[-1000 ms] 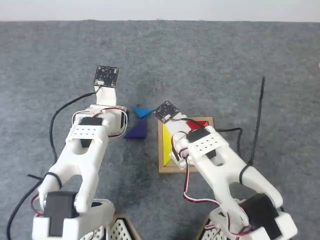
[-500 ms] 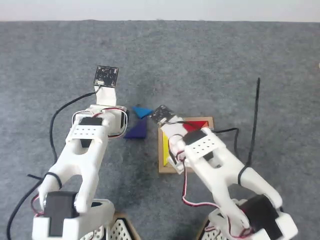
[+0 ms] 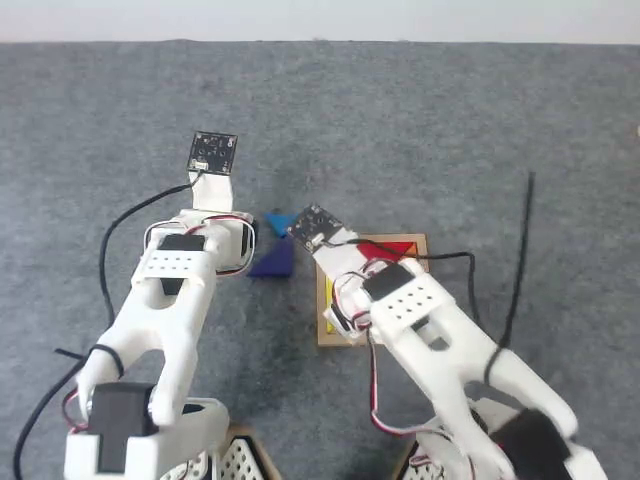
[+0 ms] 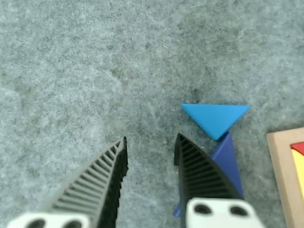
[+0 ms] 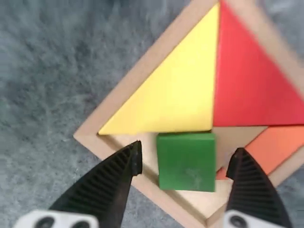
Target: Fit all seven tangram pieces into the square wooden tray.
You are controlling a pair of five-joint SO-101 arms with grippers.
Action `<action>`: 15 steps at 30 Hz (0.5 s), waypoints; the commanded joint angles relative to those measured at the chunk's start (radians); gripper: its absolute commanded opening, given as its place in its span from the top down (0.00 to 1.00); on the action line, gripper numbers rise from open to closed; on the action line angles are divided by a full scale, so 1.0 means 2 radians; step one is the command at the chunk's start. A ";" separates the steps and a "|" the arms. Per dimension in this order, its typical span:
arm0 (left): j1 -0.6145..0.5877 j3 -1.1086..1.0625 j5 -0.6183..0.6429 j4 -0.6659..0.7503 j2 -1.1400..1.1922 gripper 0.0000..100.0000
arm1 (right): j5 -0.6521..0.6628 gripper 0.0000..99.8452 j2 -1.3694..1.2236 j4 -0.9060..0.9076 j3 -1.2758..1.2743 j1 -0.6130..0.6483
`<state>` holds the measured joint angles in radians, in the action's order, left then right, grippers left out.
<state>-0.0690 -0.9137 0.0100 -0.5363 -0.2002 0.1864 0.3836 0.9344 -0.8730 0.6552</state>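
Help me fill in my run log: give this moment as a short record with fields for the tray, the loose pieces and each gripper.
Tray: square wooden tray on grey carpet
In tray: yellow triangle, red triangle, green square, orange piece
Outside tray: light blue triangle and dark blue piece, next to each other on the carpet
Left gripper: open, empty, over the carpet beside the dark blue piece
Right gripper: open, over the tray, a finger on either side of the green square

Green square [image 5: 186, 161], yellow triangle [image 5: 166, 102]
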 commanded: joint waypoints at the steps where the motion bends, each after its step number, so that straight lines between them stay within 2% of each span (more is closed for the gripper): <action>1: 0.004 0.002 -0.006 0.013 -0.022 0.84 | -0.005 0.70 0.059 -0.001 0.014 -0.007; 6: 0.008 0.001 -0.006 0.013 -0.022 0.84 | -0.005 0.70 0.070 0.009 0.013 -0.039; 12: 0.008 0.001 -0.006 0.013 -0.022 0.84 | 0.016 0.70 0.067 0.049 0.012 -0.148; 15: 0.008 0.001 -0.006 0.013 -0.022 0.84 | 0.028 0.70 0.068 0.048 -0.003 -0.145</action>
<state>-0.0583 -0.9137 0.0100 -0.5363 -0.2002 0.2171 0.4818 1.0280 -0.8746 0.3790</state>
